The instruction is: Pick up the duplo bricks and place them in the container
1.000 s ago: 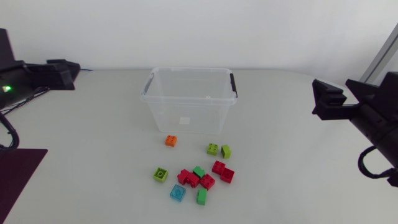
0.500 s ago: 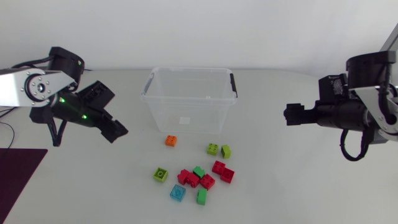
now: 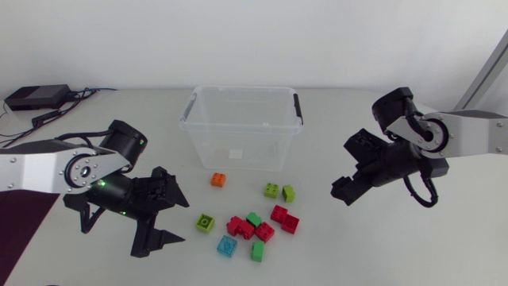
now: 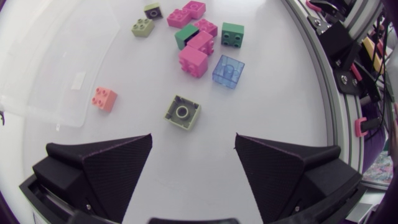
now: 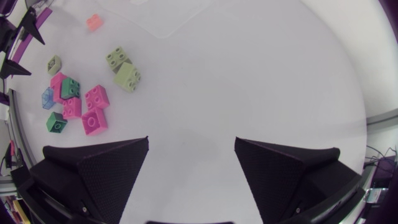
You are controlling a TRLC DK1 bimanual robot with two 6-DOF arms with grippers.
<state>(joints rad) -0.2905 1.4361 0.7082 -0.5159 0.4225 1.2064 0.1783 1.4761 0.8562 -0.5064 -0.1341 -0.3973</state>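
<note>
Bare table (image 3: 381, 246) between left gripper (image 4: 193, 138) and upturned lime brick (image 4: 182, 112). This brick lies apart from the others, with room on every side. Beyond it the red-green-blue cluster (image 3: 246, 229) is packed, bricks touching. The orange brick (image 3: 218, 180) lies alone, near the container (image 3: 238, 90) front wall. The lime pair (image 5: 127, 76) touch each other, with bare surface from right gripper (image 5: 191, 142) to them. Container top open.

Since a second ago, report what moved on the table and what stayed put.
The left gripper and right gripper swung in from the sides toward the loose coloured duplo bricks. The left is now open just short of the upturned lime-green plastic brick; the right, also open, faces the bricks from the other side. Nothing was gripped. The bricks and the clear plastic container stayed put.
</note>
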